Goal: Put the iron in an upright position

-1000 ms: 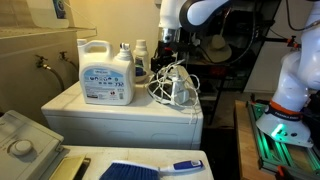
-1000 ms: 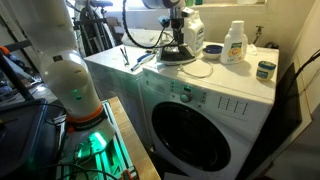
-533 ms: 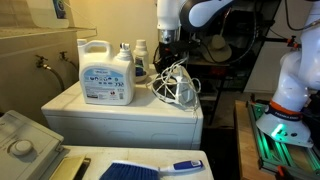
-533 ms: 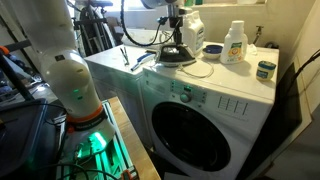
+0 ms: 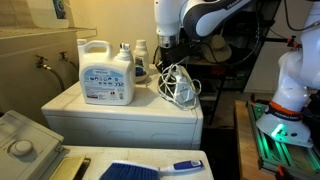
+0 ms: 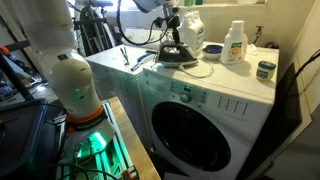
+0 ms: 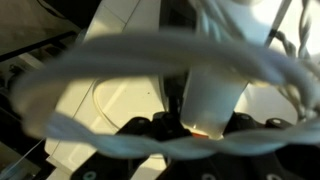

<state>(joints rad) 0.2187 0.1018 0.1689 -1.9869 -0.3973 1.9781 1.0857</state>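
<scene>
The iron [image 5: 181, 88] rests on the white machine top [image 5: 120, 110], its light cord [image 5: 165, 80] looped around it. In an exterior view the iron [image 6: 179, 54] looks low and flat, dark underneath. My gripper [image 5: 167, 62] comes down from above onto the iron's handle and is also seen at the iron's top [image 6: 172, 36]. In the wrist view the gripper [image 7: 200, 125] is shut on the white handle [image 7: 215, 98], with blurred loops of cord [image 7: 150, 68] crossing in front of the jaws.
A large white detergent jug [image 5: 106, 72] with a blue label and small white-capped bottles [image 5: 140, 58] stand beside the iron. A white bottle [image 6: 234, 42] and a small jar [image 6: 265, 70] stand farther along the machine top [image 6: 230, 85]. The top's front edge is close.
The jaws have closed on the iron's handle. The arm has shifted slightly and the iron has turned noticeably.
</scene>
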